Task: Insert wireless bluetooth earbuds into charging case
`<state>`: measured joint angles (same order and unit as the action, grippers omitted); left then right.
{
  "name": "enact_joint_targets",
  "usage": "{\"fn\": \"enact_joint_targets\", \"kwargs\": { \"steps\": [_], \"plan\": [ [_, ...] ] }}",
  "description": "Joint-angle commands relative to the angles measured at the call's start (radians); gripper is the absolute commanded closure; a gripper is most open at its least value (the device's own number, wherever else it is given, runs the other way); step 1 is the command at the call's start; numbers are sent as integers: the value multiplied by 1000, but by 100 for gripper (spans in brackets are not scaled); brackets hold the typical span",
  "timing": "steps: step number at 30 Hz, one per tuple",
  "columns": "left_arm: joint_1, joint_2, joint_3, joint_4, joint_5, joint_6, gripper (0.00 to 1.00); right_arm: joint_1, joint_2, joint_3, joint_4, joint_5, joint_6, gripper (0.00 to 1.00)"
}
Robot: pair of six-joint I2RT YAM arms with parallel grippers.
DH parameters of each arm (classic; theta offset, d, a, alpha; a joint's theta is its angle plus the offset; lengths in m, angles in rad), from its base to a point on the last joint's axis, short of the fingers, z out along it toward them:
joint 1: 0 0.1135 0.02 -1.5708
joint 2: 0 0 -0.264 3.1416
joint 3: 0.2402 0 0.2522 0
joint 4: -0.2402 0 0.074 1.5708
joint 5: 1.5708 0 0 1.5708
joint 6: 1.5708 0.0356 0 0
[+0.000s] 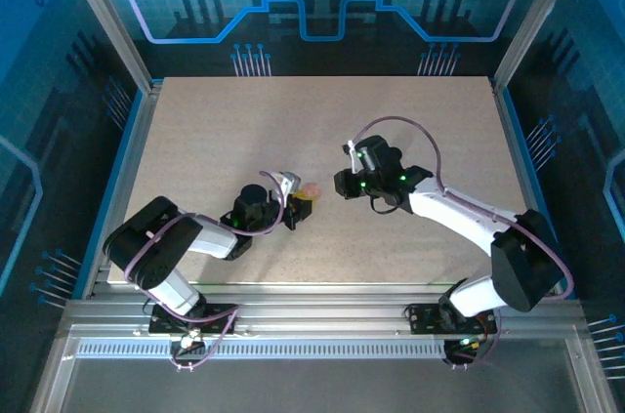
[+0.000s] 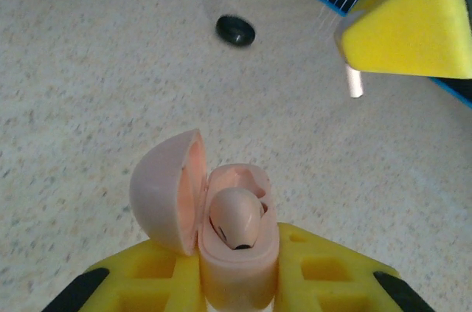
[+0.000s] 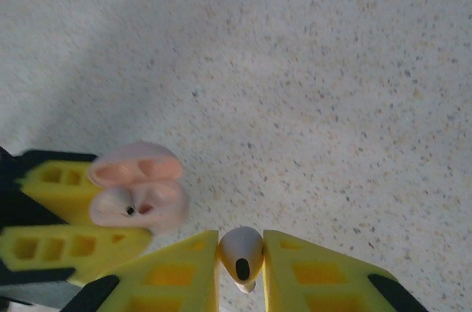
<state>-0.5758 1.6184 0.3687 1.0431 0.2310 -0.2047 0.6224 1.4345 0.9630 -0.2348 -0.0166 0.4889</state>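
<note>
My left gripper (image 2: 236,260) is shut on the open pink charging case (image 2: 237,275), gripping its lower body between yellow fingers. The case's lid (image 2: 166,190) hangs open to the left, and one whitish earbud (image 2: 236,216) sits in a socket. My right gripper (image 3: 242,253) is shut on a second whitish earbud (image 3: 242,251), whose stem points down. It hovers just right of the case (image 3: 140,190), apart from it. In the top view the left gripper (image 1: 293,208) and the right gripper (image 1: 344,184) face each other mid-table with the case (image 1: 307,194) between them.
A small black round object (image 2: 235,30) lies on the speckled table (image 2: 88,68) beyond the case. The right gripper's yellow finger (image 2: 413,24) and the held earbud's stem (image 2: 355,81) show at the upper right of the left wrist view. Aluminium frame rails (image 1: 293,315) line the table's near edge.
</note>
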Motion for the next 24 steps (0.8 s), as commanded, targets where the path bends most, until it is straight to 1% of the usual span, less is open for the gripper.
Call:
{"fn": "enact_joint_targets", "kwargs": {
  "steps": [1,5,12,17,19,24],
  "plan": [
    [-18,32,-2,205,30,-8,78,9,-37,-19,88,-38,65,79],
    [-24,94,-22,357,56,-9,78,24,-43,-20,132,-52,83,79],
    [-54,88,-19,357,60,72,79,65,-82,-27,150,-33,80,79],
    [-82,54,-15,358,53,141,79,100,-159,-78,198,15,78,79],
    [-91,44,-12,358,44,155,79,108,-191,-112,211,27,75,79],
    [-102,28,-8,358,21,169,79,113,-233,-132,212,42,68,78]
  ]
}}
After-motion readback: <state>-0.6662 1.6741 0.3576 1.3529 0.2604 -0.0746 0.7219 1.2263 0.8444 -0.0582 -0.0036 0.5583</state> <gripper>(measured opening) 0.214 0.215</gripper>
